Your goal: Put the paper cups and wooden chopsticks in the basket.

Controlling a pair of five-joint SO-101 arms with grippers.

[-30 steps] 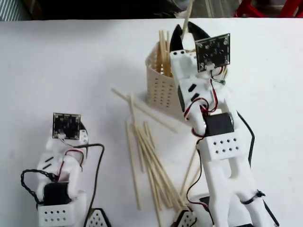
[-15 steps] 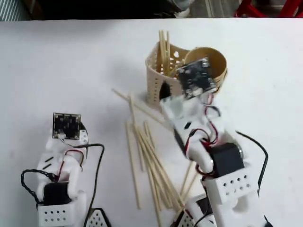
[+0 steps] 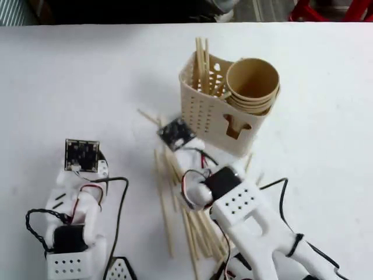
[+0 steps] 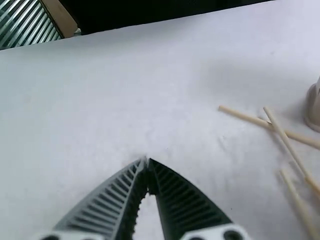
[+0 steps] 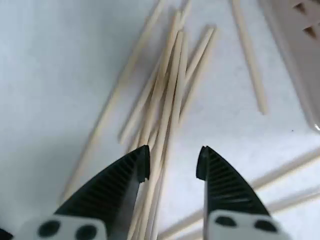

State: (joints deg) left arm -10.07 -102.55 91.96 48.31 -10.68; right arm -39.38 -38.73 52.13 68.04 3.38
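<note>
A cream perforated basket (image 3: 205, 114) stands at the table's far middle, holding stacked tan paper cups (image 3: 253, 82) and a few upright wooden chopsticks (image 3: 202, 63). Several more chopsticks (image 3: 187, 211) lie scattered on the white table in front of it. My right gripper (image 5: 171, 159) is open and hovers low over this pile of chopsticks (image 5: 170, 97), with nothing held; its arm (image 3: 233, 201) leans over the pile, its wrist camera board near the basket's near left corner. My left gripper (image 4: 147, 162) is shut and empty, resting low over bare table at the near left (image 3: 81, 160).
The basket's corner (image 5: 295, 45) lies close beside the right gripper. A few stray chopsticks (image 4: 285, 137) lie to the right of the left gripper, near the basket's edge (image 4: 315, 107). The left and far parts of the white table are open room.
The right arm has pulled back from above the basket and swung down and left over the chopstick pile, leaving the cups in view. The left arm has not moved.
</note>
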